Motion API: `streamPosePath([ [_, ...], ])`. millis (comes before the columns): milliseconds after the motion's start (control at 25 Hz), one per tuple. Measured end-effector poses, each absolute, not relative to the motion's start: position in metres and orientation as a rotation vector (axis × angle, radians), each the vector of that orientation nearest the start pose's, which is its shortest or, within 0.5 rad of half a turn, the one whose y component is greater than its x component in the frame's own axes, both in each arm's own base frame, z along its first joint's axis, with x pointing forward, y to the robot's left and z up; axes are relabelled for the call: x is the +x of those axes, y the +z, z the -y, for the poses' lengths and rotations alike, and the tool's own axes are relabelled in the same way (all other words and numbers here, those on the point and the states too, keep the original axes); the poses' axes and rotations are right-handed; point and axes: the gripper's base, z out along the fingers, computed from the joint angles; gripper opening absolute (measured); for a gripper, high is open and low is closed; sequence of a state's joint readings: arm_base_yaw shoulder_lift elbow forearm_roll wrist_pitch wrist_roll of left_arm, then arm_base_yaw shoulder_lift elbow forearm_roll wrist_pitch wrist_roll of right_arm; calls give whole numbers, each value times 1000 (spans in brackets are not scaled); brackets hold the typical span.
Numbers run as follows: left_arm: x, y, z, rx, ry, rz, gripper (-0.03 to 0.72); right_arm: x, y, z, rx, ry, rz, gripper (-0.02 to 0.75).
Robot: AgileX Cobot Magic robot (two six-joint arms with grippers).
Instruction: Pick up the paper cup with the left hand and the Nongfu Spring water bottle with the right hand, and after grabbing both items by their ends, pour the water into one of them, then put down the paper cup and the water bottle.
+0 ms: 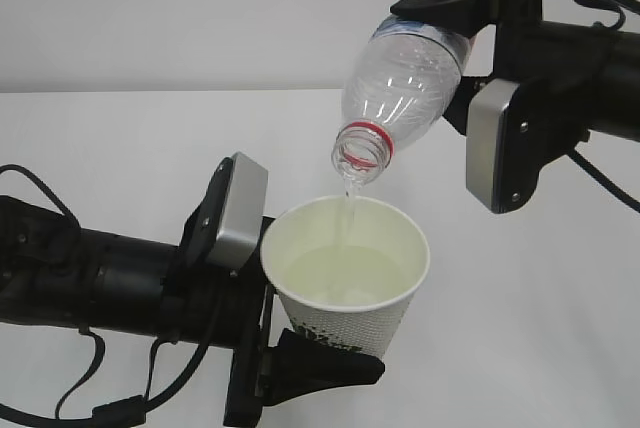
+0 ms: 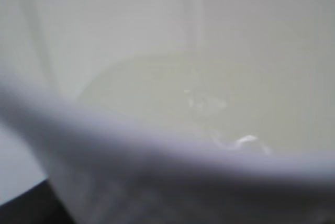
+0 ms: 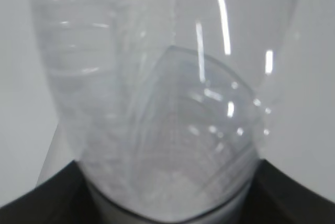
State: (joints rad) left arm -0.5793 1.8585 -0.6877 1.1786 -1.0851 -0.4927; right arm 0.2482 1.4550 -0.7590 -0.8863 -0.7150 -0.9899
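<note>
Bright, even light; both wrist views blurred – glare streaks on the bottle [image 3: 172,103].

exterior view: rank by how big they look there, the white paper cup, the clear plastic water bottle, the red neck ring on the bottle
1 and 2. Clear plastic water bottle and white paper cup: they look alike in size, so no ranking.
3. Red neck ring: clearly smallest.

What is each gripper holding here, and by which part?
Left gripper grips the paper cup at its base. Right gripper grips the tilted Nongfu Spring water bottle around its labelled lower body.
</note>
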Motion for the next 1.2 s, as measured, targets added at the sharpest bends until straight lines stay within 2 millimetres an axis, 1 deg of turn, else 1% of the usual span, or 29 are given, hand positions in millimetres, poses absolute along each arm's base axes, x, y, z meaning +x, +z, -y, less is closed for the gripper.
streamPosePath([
  [1200, 211, 148, 227, 1393, -1104, -1412, 526, 281, 275, -119, -1607, -677, -557, 475],
])
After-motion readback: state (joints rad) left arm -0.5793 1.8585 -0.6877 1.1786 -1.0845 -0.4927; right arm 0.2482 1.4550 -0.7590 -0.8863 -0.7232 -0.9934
